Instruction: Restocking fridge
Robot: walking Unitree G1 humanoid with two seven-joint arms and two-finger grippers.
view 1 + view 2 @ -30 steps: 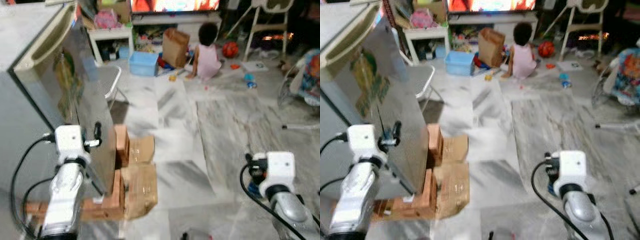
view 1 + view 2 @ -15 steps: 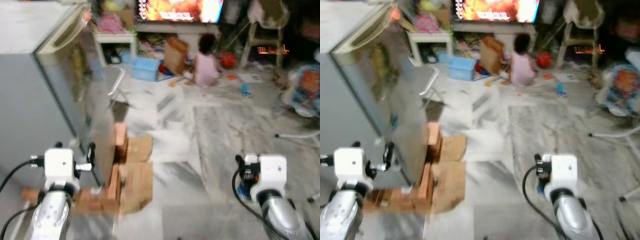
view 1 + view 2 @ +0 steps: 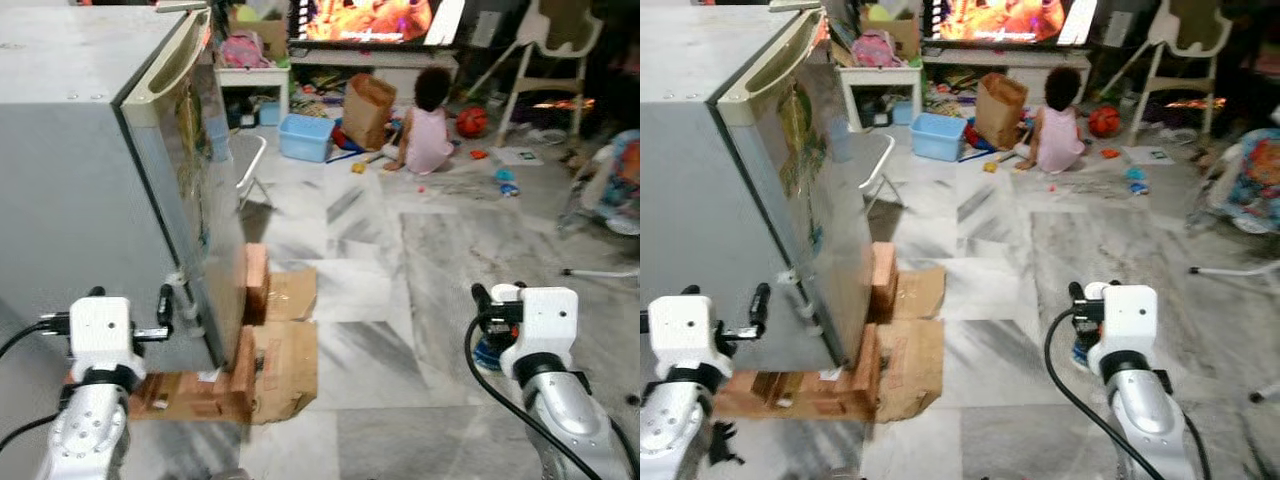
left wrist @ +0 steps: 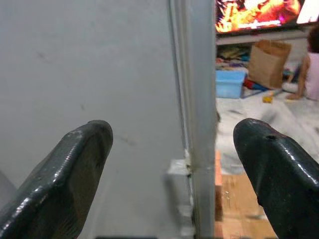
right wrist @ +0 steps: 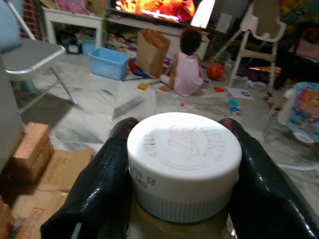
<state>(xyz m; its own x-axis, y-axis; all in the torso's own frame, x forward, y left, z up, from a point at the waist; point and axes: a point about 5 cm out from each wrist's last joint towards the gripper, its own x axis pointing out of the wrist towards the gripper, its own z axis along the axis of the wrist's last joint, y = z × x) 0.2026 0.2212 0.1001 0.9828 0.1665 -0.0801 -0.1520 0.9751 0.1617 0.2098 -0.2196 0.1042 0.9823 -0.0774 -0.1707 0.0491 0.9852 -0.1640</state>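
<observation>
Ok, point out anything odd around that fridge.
The fridge is not standing on the floor: it is propped on red bricks and flattened cardboard, a makeshift base. Nothing looks spilled or broken.

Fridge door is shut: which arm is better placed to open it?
Left. The left gripper is open and empty at the grey fridge's door edge, while the right gripper is shut on a white-capped jar, away from the fridge.

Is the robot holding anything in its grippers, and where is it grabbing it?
Yes. The right gripper holds a jar, its fingers clamped on either side just below the white cap. The left gripper is open and holds nothing, facing the fridge.
</observation>
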